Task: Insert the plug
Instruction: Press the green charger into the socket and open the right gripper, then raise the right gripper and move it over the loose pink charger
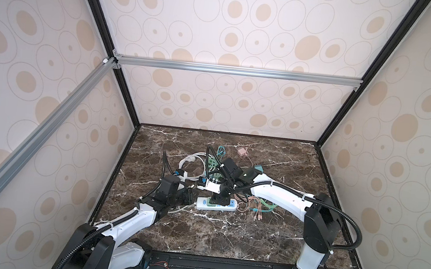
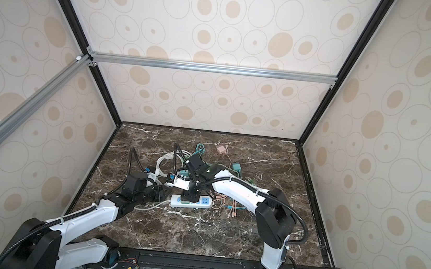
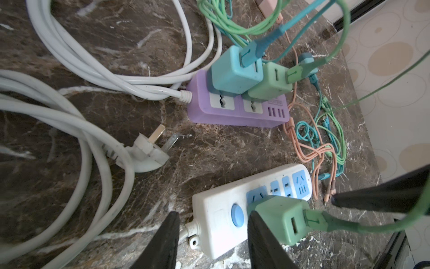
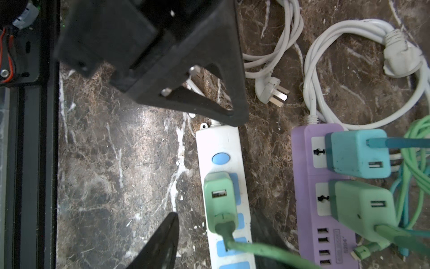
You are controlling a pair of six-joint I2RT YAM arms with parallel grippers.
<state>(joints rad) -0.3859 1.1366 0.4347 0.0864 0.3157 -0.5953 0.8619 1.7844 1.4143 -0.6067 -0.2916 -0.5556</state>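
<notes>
Where the dark brown marble tabletop (image 1: 225,240) was closed in by walls (image 1: 239,107) papered with beige ovals and edged with an aluminium rail (image 1: 237,70), a tangle of cables was seen near its middle. A white power strip (image 3: 214,233) was laid flat there. The green plug (image 4: 218,198) was seated in the blue socket next to the strip's round blue button, and its green cable trailed away. The right gripper (image 4: 216,216) was held over the plug with jaws parted, one finger to either side, and nothing was grasped. The left gripper (image 3: 213,213) was set at the strip's cord end, jaws likewise parted astride it, with one finger close beside the plug. A purple power strip (image 3: 237,116) lay nearby.
</notes>
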